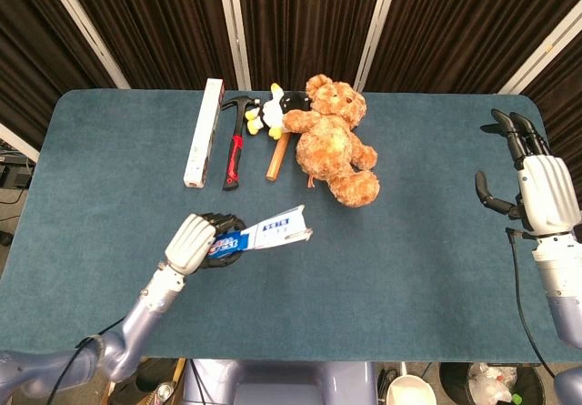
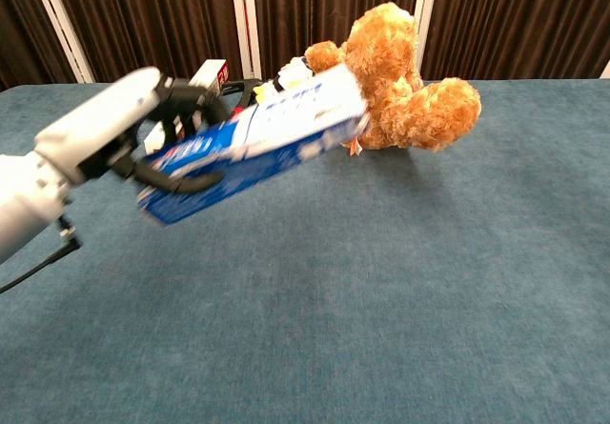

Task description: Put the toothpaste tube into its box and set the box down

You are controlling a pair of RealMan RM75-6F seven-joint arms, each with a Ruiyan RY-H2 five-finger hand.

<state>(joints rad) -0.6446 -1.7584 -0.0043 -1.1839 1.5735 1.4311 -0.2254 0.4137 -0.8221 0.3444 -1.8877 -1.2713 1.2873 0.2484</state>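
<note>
Dark curtains with pale vertical strips hang behind the bench [image 1: 436, 268], which is covered with a blue-green cloth. Above the front left part of this bench, the toothpaste box [image 1: 264, 234] is held by the left hand [image 1: 198, 243]. The fingers of this hand are wrapped around the blue end of the box, and the white end points to the right and a little away from the robot. In the chest view the box [image 2: 253, 143] is tilted, with its far end higher, and it does not touch the cloth. The toothpaste tube itself cannot be seen. The right hand [image 1: 536, 187] is at the right edge of the bench, with fingers apart and holding nothing.

Further back lies a brown teddy bear [image 1: 335, 136]. Just beside its head is a small black and white plush toy [image 1: 271, 114]. Left of the bear lie a hammer with a red and black handle [image 1: 234, 150], a wooden handle [image 1: 275, 157] and a long white box [image 1: 203, 132].
</note>
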